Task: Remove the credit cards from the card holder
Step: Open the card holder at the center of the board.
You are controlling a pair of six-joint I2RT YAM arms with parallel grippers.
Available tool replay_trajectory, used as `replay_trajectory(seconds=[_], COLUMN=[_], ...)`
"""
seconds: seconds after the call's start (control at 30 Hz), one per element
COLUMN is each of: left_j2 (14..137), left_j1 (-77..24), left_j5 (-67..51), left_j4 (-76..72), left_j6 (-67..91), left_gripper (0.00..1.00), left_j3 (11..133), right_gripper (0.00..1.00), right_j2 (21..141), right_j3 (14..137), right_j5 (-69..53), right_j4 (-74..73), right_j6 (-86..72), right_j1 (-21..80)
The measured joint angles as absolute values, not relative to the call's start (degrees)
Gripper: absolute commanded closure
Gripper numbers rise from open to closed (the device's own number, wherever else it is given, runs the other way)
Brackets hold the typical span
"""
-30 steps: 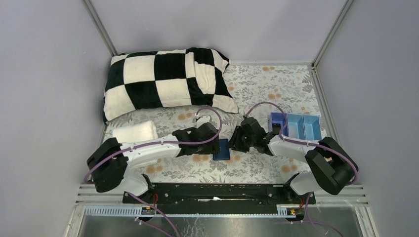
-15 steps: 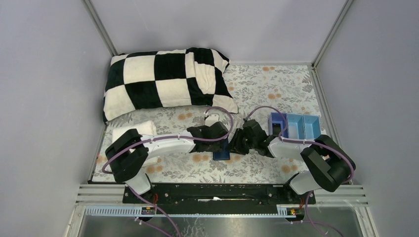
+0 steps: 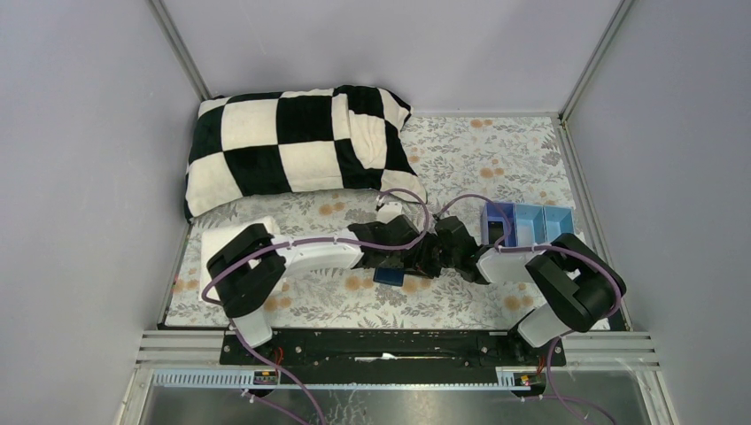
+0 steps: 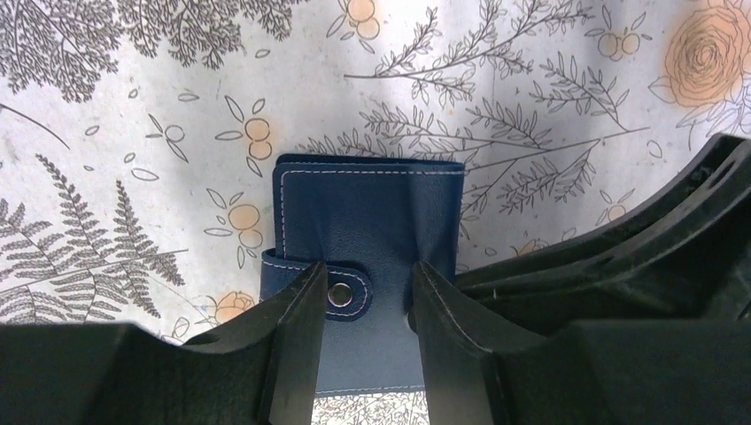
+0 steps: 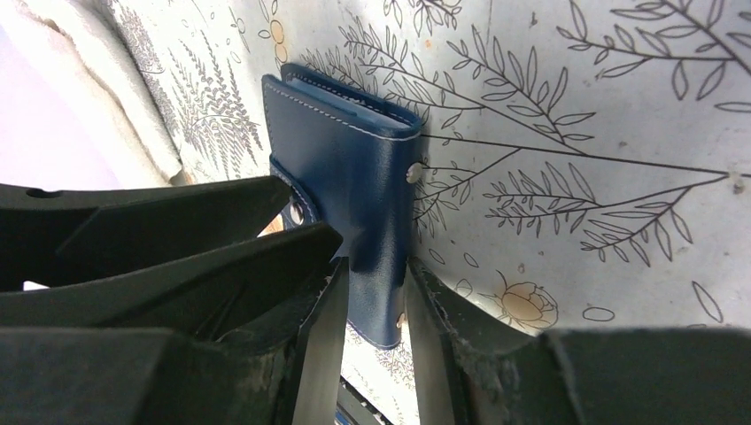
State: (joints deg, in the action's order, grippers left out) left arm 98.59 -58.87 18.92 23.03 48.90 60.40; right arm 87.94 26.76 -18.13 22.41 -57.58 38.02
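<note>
Left pincer (image 4: 367,270), fingers apart, straddles the snap tab (image 4: 337,294) of the card holder (image 4: 367,212), which lies on the floral surface (image 4: 133,133), long axis running away from us. Right pincer (image 5: 376,266) is closing on its right edge, so we judge only the far side open.

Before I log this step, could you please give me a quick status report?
Left gripper open astride snap tab. Right gripper closing on holder. Holder closed; nothing blocking.
</note>
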Motion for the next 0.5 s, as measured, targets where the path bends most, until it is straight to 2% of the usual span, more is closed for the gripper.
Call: replay_trajectory(seconds=[0.1, 0.27, 0.5], left_j2=[99.92, 101.38, 101.43], left_j1=[-58.87, -58.87, -58.92], left_j5=[19.92, 21.69, 22.46], left_j4=[23.27, 24.12, 24.51], left_j6=[48.31, 47.92, 47.99], left_gripper=[0.57, 0.69, 0.67], left_j3=[61.67, 63.02, 63.02], right_gripper=[0.62, 0.63, 0.63], right_j2=[88.44, 88.77, 88.77], right_j3=[26.76, 26.76, 26.37], right_j5=[-18.74, -19.14, -19.07], right_j4=[23.07, 23.53, 24.16], right_j6=[-57.74, -57.87, -58.3], right_j1=[37.89, 37.82, 37.8])
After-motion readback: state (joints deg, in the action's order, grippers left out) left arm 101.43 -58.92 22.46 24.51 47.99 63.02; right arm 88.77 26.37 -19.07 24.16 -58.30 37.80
